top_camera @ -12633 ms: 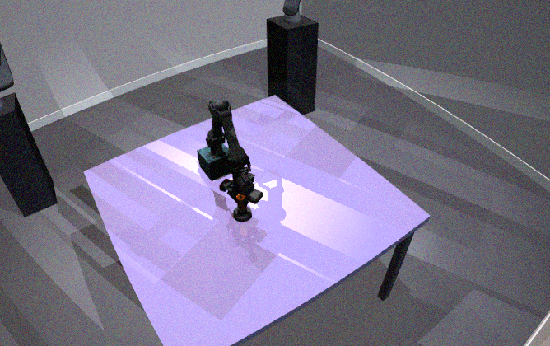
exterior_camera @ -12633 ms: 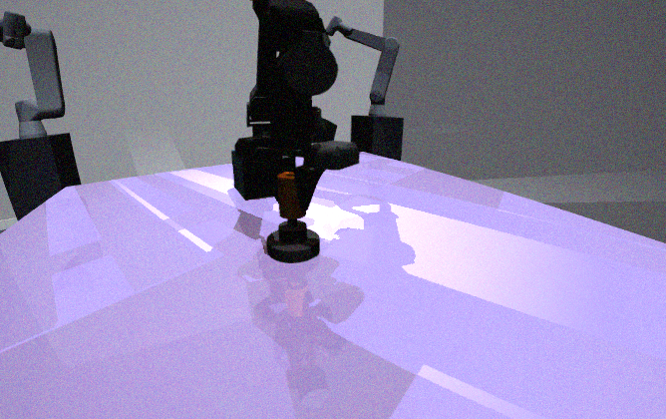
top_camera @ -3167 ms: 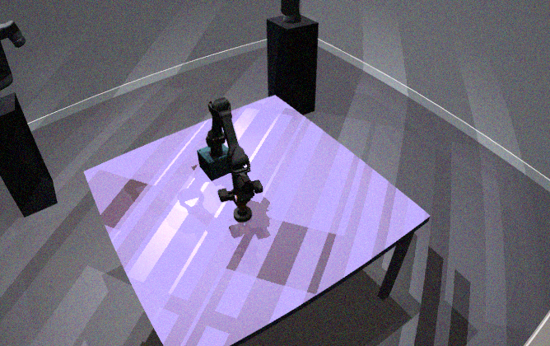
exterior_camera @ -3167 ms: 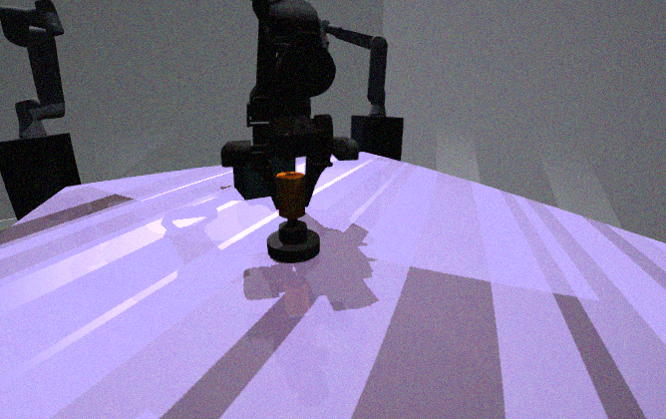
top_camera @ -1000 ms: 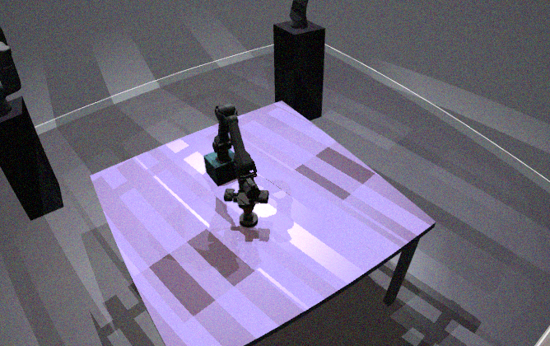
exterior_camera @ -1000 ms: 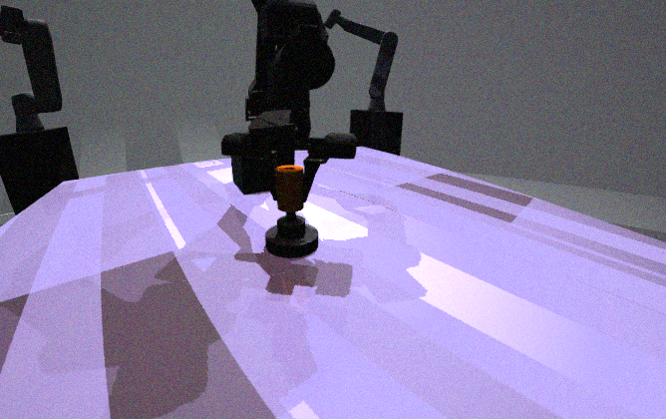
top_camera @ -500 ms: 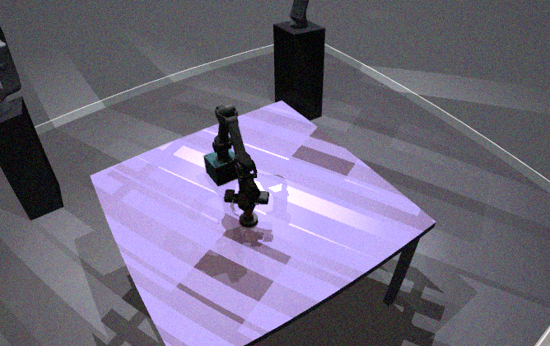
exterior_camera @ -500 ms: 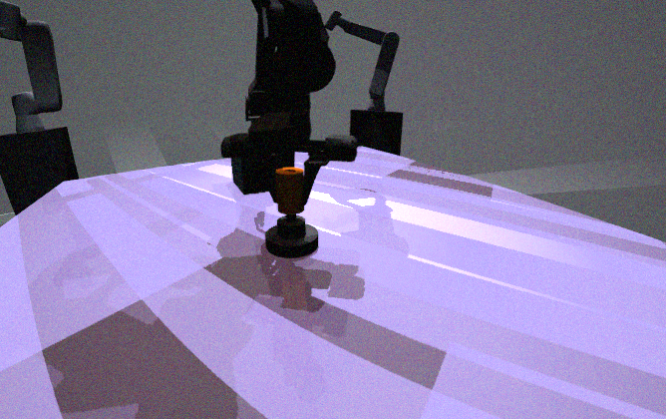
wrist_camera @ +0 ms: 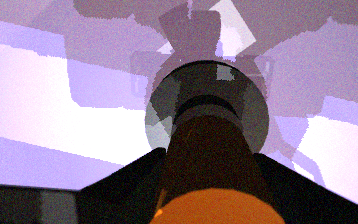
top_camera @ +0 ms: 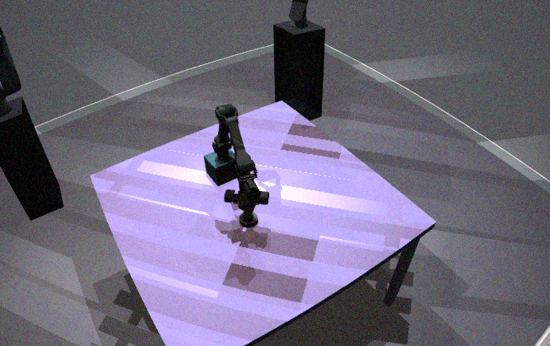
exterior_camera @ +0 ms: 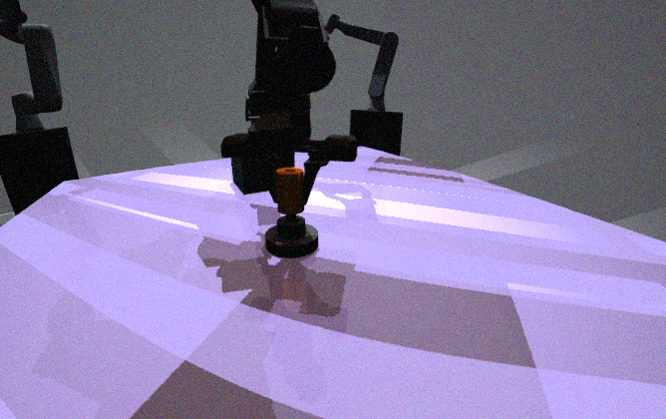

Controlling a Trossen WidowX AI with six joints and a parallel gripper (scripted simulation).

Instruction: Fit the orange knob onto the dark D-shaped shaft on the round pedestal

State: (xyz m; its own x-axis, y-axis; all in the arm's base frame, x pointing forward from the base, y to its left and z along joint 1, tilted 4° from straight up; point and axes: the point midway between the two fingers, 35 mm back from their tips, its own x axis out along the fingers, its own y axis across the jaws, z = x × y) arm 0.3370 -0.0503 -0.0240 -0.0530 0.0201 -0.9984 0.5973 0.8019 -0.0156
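One broad, angular table (top_camera: 174, 253) (exterior_camera: 429, 249) with a pale violet top, crossed by bright bands and brownish shadow patches, on dark legs. Two tall black box-shaped plinths, standing on the floor beyond the table, each bearing a grey jointed arm. One black six-joint arm (top_camera: 234, 137) (exterior_camera: 288, 57), mounted on a dark teal block (top_camera: 220, 168) (exterior_camera: 247, 174) on the table and reaching over the pedestal. One black parallel-jaw gripper (top_camera: 248, 210) (exterior_camera: 290, 195) (wrist_camera: 208, 159), pointing down, its jaws clamped on the knob from opposite sides. One round, dark, stepped pedestal (top_camera: 249, 221) (exterior_camera: 292, 244) (wrist_camera: 254, 117), a wide disc with a narrower collar on top, standing flat on the table below the gripper. One orange cylindrical knob (exterior_camera: 289, 190) (wrist_camera: 215, 207), upright between the fingers, directly above the pedestal; its underside is clear of the collar, with a slim gap between. One short piece of dark shaft (exterior_camera: 290, 215), visible in that gap; how far it enters the knob, cannot be told.
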